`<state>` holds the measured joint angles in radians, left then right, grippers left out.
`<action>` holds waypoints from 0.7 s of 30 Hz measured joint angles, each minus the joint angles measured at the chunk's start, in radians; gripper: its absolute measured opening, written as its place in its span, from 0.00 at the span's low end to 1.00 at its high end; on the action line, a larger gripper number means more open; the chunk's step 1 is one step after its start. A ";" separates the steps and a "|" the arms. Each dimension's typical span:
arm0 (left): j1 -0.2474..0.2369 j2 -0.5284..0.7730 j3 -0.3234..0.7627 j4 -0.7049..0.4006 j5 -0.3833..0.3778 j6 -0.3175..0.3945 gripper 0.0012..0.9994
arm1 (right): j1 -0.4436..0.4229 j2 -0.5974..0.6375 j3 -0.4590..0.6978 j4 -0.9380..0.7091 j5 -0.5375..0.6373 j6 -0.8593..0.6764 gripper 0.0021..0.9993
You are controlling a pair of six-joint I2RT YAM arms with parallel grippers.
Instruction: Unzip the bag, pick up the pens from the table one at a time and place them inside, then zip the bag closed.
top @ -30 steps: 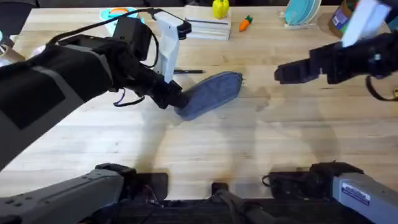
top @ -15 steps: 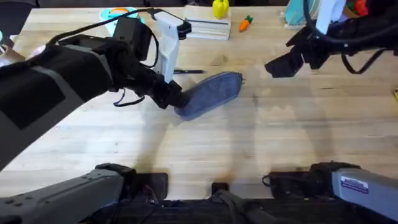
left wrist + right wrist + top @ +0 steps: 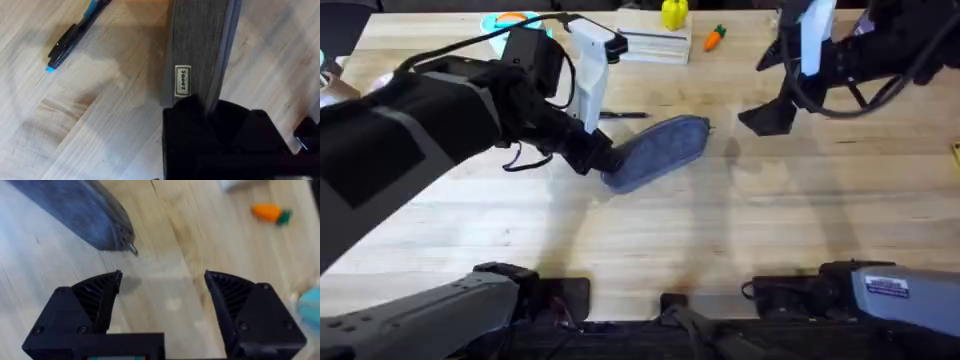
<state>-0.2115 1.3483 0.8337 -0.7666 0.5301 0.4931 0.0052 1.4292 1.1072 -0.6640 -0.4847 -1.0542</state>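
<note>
The bag (image 3: 658,152), that blue-grey pouch, lies slantwise near the middle of the table (image 3: 720,240), one end up toward the far right, the other down at the left arm. And there's the left gripper (image 3: 603,160), clamped tight on that lower end. The left wrist view has the black fingers (image 3: 186,107) pinching the fabric right below a small cream label (image 3: 182,81), the grey cloth running away from them. A black pen (image 3: 623,115) sits on the wood just beyond the pouch, near it but apart; from the left wrist it shows a blue tip (image 3: 50,68).

Over on the right, the right gripper (image 3: 767,115) hangs above the table off the pouch's far end, well clear of it, pincer spread wide and holding nothing. Its own camera shows the two ribbed black fingers (image 3: 97,297) far apart, with bare planks between them, the pouch's rounded end and its little metal zip pull (image 3: 131,249) just ahead. A small orange carrot toy (image 3: 715,37) lies at the far edge.
</note>
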 joint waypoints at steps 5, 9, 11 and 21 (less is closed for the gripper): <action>0.000 0.000 0.000 0.000 0.000 0.000 0.04 | 0.000 0.020 0.001 0.004 -0.139 -0.238 1.00; 0.000 0.000 0.000 0.000 0.000 0.000 0.04 | 0.000 0.074 0.001 0.005 -0.200 -0.363 1.00; 0.000 0.000 0.000 0.000 0.000 0.000 0.04 | 0.000 0.106 0.001 0.005 -0.221 -0.395 1.00; 0.000 0.000 0.000 0.000 0.000 0.000 0.04 | 0.000 0.203 0.001 -0.013 -0.288 -0.462 1.00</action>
<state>-0.2115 1.3483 0.8337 -0.7666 0.5301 0.4931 0.0055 1.6318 1.1082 -0.6769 -0.7723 -1.5162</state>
